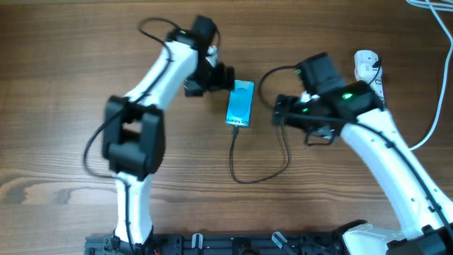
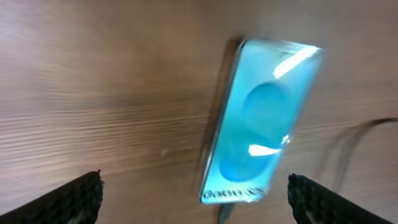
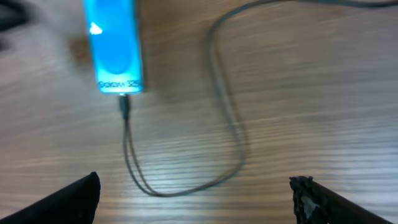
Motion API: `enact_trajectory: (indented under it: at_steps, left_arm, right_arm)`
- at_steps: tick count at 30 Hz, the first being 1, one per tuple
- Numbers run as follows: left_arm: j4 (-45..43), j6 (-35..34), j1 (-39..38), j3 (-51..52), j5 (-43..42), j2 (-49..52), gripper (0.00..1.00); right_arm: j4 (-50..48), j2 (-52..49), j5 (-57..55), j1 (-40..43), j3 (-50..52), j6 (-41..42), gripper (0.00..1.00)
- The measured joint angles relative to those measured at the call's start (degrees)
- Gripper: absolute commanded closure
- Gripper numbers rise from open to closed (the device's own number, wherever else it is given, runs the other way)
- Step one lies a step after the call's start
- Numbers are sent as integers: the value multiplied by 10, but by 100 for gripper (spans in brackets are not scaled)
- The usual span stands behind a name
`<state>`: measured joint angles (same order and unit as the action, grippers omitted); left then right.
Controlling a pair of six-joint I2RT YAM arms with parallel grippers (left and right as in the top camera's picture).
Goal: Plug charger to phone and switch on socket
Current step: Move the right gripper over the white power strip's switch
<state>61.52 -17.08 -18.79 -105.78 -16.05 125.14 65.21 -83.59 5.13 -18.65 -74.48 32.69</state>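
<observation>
Two claws show on my feeds, and both stand apart. On the left wrist feed the left claw [image 2: 196, 200] has its fingertips [image 2: 78, 198] spread wide at the near corners, with nothing between them but the phone's near end and bare wood. On the right wrist feed the right claw [image 3: 199, 202] is equally wide, holding nothing, over a loop of the charger [image 3: 231, 127].

From overhead, the phone [image 1: 240, 105] lies flat, screen up and lit cyan, near the middle of the surface [image 1: 56, 142]. The left claw is just beside its far left corner and the right claw is a little way off to its right. The left claw does not touch it.

The charger's tip [image 3: 124, 104] sits at the phone's near edge, below the lettering, and looks seated. From there the thin black cable runs near, curls right, then climbs far toward the right arm.

The socket [image 1: 367, 65] lies at the far right, well apart from the phone, behind the right arm. I cannot read its switch. A white cable [image 1: 442, 85] runs along the right edge.
</observation>
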Motion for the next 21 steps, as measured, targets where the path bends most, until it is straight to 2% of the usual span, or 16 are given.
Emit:
enact_trajectory:
  at_steps: [2,5,10,14,21]
  left_arm:
    - [-7,0,28,0,2,-78,0]
    - [-9,0,61,-4,2,-162,0]
    - [-7,0,71,-6,3,-162,0]
    - [-7,0,71,-5,3,-162,0]
    - [-7,0,71,-5,4,-162,0]
  right_arm:
    - [41,-11,5,75,-47,-27,0]
    - [81,-56,-1,201,-170,-71,0]
    - [-7,-116,-117,340,-202,-37,0]
    - [-69,-193,-157,402,-202,5,0]
    - [-138,-342,-162,419,-202,7,0]
